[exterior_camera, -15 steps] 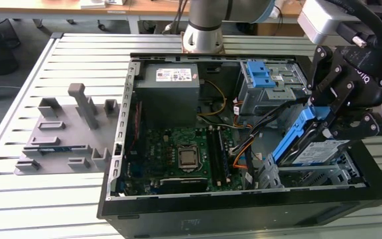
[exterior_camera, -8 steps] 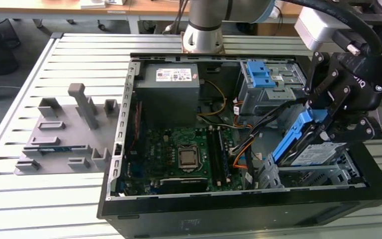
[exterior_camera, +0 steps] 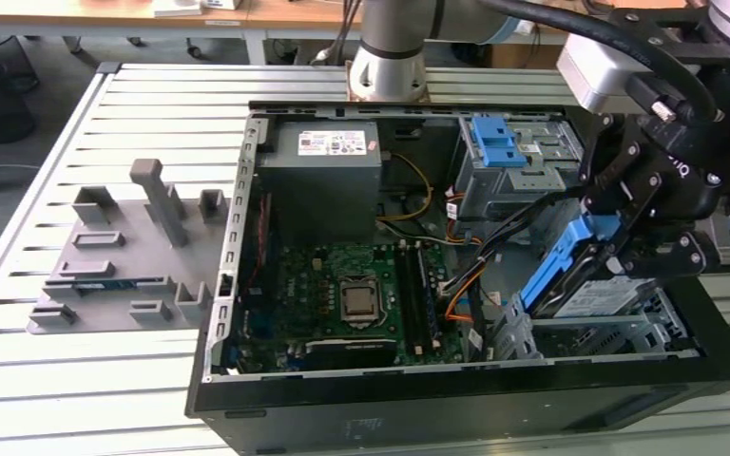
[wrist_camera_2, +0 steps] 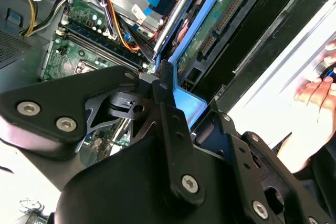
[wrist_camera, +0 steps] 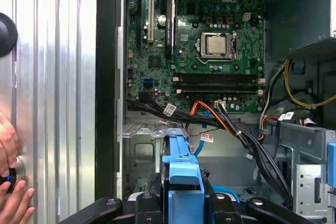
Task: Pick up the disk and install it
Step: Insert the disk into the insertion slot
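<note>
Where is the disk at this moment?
On the exterior view's right, the disk is held tilted in the gripper, over the metal drive cage at a corner of the open computer case.

1. The arm [exterior_camera: 387,57] is a smooth, light grey tube with a ringed joint collar.
2. A thick black cable [exterior_camera: 593,38] runs alongside it to a pale grey, boxy wrist block [exterior_camera: 597,65].
3. The gripper [exterior_camera: 625,249] is matte black, built of flat, angular links [wrist_camera_2: 68,114].
4. In the second wrist view, round silver screws [wrist_camera_2: 189,183] stud those links.
5. In the first wrist view, silver bolt heads [wrist_camera: 107,202] sit on the black bars either side of the jaws.
</note>
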{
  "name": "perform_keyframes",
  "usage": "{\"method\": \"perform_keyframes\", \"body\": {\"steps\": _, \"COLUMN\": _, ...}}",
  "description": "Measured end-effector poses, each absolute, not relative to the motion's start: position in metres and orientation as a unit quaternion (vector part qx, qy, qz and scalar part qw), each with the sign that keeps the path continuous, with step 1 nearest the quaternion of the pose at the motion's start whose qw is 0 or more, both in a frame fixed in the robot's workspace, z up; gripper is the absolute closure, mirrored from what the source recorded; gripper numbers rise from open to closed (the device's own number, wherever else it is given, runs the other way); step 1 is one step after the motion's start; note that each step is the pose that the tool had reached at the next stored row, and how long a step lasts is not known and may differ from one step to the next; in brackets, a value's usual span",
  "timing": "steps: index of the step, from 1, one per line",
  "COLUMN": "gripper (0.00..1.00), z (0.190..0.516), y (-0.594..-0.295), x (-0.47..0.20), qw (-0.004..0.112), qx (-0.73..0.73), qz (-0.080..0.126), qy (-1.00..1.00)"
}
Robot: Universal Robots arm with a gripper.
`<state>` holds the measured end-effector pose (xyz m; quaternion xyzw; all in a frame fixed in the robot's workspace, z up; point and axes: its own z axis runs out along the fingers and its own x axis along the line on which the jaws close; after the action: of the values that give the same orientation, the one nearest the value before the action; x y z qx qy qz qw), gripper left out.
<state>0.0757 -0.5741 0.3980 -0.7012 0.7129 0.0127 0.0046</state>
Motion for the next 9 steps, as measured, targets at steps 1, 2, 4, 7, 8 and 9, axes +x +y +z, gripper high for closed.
{"method": "perform_keyframes", "body": {"steps": 1, "gripper": 0.64, "z": 0.3971, "y": -0.5741, "x": 0.0758, "qw": 0.005, "qx": -0.701, "qz": 0.013, "qy": 0.713}}
{"method": "perform_keyframes", "body": {"steps": 2, "gripper": 0.64, "z": 0.3963, "y": -0.5741, "x": 0.0758, "qw": 0.005, "qx": -0.701, "qz": 0.013, "qy": 0.713}}
{"method": "perform_keyframes", "body": {"steps": 4, "gripper": 0.64, "z": 0.3946, "y": -0.5741, "x": 0.0758, "qw": 0.005, "qx": -0.701, "qz": 0.013, "qy": 0.713}}
{"method": "perform_keyframes", "body": {"steps": 7, "gripper": 0.64, "z": 0.3919, "y": -0.5741, "x": 0.0757, "qw": 0.005, "qx": -0.701, "qz": 0.013, "qy": 0.713}}
{"method": "perform_keyframes", "body": {"steps": 8, "gripper": 0.64, "z": 0.391, "y": -0.5741, "x": 0.0758, "qw": 0.005, "qx": -0.701, "qz": 0.013, "qy": 0.713}}
{"method": "perform_keyframes", "body": {"steps": 9, "gripper": 0.64, "z": 0.39, "y": -0.5741, "x": 0.0758, "qw": 0.005, "qx": -0.701, "qz": 0.013, "qy": 0.713}}
